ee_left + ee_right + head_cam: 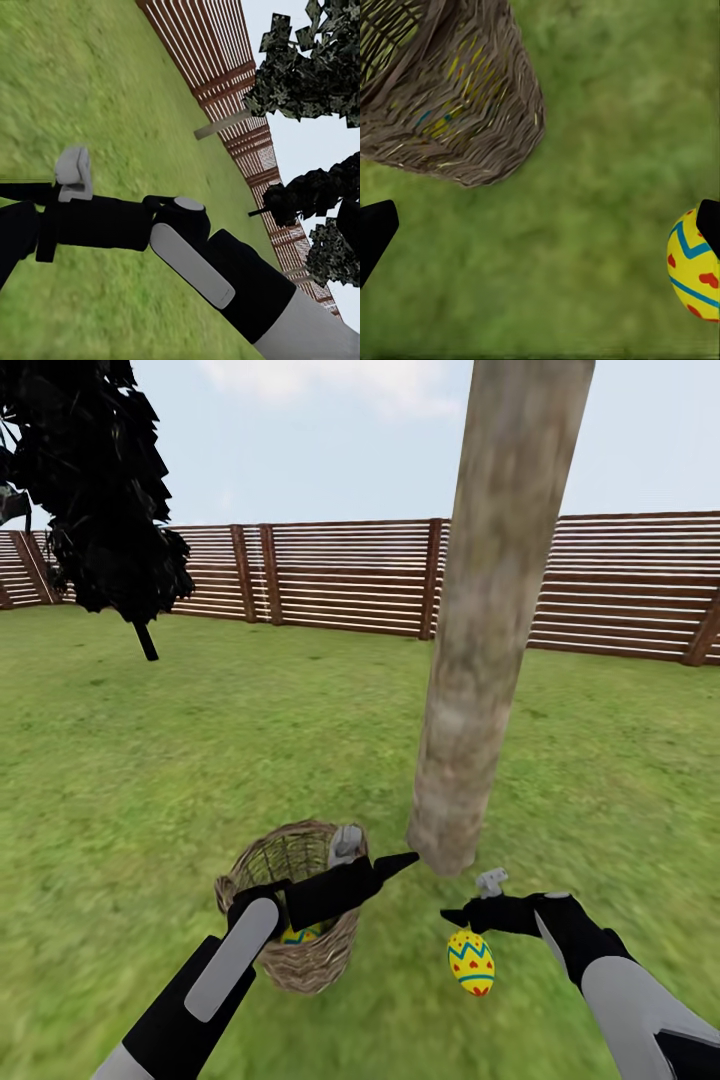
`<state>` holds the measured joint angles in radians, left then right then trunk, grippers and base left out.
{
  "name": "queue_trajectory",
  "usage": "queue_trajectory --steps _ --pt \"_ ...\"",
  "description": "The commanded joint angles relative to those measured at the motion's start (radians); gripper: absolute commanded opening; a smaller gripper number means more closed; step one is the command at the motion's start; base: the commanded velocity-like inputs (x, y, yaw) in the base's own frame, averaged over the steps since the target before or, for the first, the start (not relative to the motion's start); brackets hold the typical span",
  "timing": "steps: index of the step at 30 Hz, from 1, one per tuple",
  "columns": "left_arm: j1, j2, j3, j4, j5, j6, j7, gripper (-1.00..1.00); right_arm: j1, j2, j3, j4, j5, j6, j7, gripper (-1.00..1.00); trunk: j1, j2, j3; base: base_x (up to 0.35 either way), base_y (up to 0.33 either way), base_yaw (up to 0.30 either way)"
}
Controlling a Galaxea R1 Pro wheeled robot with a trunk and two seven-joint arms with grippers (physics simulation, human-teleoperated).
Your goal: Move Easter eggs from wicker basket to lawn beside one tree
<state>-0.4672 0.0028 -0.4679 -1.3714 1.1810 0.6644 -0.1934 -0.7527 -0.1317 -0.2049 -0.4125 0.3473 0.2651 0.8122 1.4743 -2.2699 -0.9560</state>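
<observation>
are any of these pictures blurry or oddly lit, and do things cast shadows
Head view: flat, even daylight; the tree trunk and Easter egg drop almost no shadow on the lawn, and the grass smears toward the edges. Left wrist view: tilted, with the fence running diagonally and soft. Right wrist view: wicker basket and grass look soft and painterly; no glare.

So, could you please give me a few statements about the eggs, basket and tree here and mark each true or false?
1. One Easter egg lies on the lawn near the tree. True.
2. The wicker basket is empty. False: a yellow egg in the basket shows through the weave.
3. The right gripper clamps the egg. False: its fingers are spread and the egg sits beside one tip.
4. A wooden fence stands behind the lawn. True.
</observation>
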Motion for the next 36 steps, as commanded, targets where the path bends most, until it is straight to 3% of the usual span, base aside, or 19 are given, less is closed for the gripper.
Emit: queue_trajectory --steps 1,21,28,36 --pt "-0.001 0.0 0.0 0.0 0.002 0.003 -0.001 1.0 0.0 0.001 -0.008 -0.002 0.006 0.018 0.007 1.0 -0.004 0.007 0.002 0.0 0.0 0.0" --pt "-0.001 0.0 -0.001 0.003 0.0 0.002 -0.001 1.0 0.0 0.004 -0.007 -0.002 0.007 0.033 0.007 1.0 -0.081 0.147 0.065 0.0 0.0 0.007" --pt "0.001 0.002 0.028 0.003 0.002 0.0 -0.003 1.0 0.0 0.004 -0.007 -0.002 0.007 0.033 0.007 1.0 -0.081 0.147 0.065 0.0 0.0 0.251" --pt "0.001 0.002 0.032 0.003 0.002 0.0 -0.003 1.0 0.0 0.004 -0.007 -0.002 0.007 0.033 0.007 1.0 -0.081 0.147 0.065 0.0 0.0 0.289"
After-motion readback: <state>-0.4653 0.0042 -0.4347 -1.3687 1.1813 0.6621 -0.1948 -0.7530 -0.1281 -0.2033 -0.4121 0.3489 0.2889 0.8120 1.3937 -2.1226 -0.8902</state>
